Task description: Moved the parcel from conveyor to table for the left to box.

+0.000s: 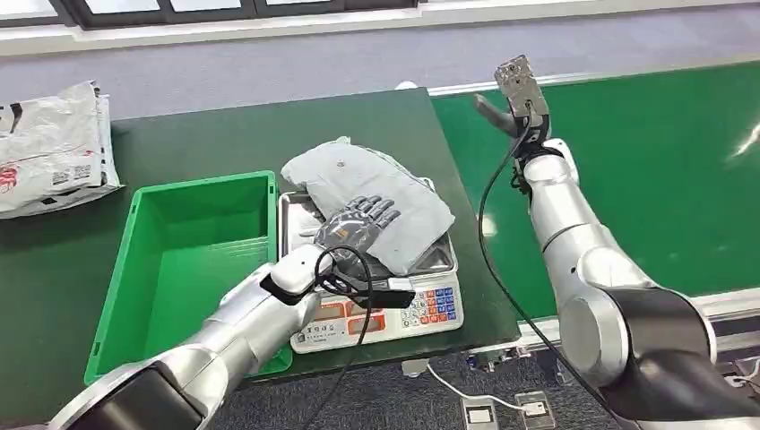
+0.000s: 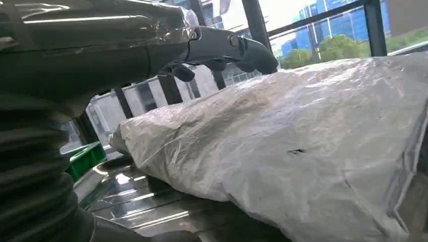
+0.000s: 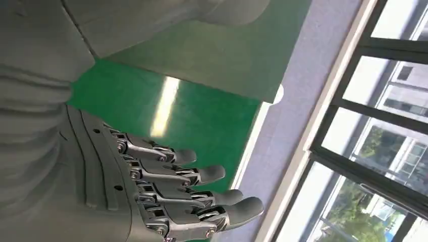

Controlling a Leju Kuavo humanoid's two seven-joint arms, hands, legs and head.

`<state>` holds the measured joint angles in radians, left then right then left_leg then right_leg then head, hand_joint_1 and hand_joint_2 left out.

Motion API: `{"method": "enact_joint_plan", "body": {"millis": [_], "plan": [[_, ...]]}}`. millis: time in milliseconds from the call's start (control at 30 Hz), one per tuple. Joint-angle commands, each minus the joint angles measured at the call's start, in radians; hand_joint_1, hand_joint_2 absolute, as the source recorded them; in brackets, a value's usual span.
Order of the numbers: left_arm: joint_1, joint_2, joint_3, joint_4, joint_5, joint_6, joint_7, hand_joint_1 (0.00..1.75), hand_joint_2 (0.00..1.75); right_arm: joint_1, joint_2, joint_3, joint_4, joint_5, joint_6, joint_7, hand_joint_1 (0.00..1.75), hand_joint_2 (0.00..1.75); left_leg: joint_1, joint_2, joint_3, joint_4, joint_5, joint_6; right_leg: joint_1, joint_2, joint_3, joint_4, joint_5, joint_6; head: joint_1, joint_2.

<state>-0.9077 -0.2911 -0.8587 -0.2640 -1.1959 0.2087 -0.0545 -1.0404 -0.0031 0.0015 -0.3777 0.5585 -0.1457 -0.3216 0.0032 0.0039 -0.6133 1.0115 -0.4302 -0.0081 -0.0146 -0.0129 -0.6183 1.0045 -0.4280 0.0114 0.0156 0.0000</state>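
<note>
Grey crinkled plastic parcel (image 1: pixel 372 193) lies on steel scale pan (image 1: pixel 291 208) for weighing, left hand (image 1: pixel 357 224) flat atop without gripping, right hand (image 1: pixel 520 94) raised, fingers spread, empty.

Grey plastic parcel (image 1: pixel 376 193) flat on scale (image 1: pixel 421 309)

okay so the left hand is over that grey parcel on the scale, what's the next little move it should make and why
Probably close the fingers to grip the grey parcel. The left hand lies on top of it with fingers spread flat, and the parcel still rests on the scale beside the green box, which stands empty. The right hand is raised over the conveyor, holding nothing.
</note>
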Motion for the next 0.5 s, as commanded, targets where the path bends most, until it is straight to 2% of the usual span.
{"method": "enact_joint_plan", "body": {"millis": [33,333,500], "plan": [[0.040,0.043,-0.010,0.061,0.016,-0.053,-0.025,1.75,1.75,-0.028,-0.004,0.035,0.052,-0.007,0.010,-0.001,0.00,1.75,0.000,0.003,0.004,-0.003,0.000,0.000,0.000,0.004,0.003,-0.003,0.002,-0.001,0.000,0.000],[0.043,0.047,0.024,0.052,0.032,0.000,-0.047,1.75,1.75,-0.036,0.006,0.041,0.055,-0.004,0.011,0.001,0.00,1.75,-0.001,0.003,0.004,-0.002,0.001,0.000,-0.001,0.003,0.003,-0.001,0.001,0.000,0.000,0.000],[0.039,0.042,0.098,0.042,0.094,0.051,-0.074,1.75,1.75,-0.034,0.005,0.042,0.056,-0.003,0.008,0.003,0.00,1.75,0.000,0.003,0.005,-0.003,0.000,0.000,0.000,0.005,0.004,-0.002,0.001,-0.001,0.000,0.000]]}}
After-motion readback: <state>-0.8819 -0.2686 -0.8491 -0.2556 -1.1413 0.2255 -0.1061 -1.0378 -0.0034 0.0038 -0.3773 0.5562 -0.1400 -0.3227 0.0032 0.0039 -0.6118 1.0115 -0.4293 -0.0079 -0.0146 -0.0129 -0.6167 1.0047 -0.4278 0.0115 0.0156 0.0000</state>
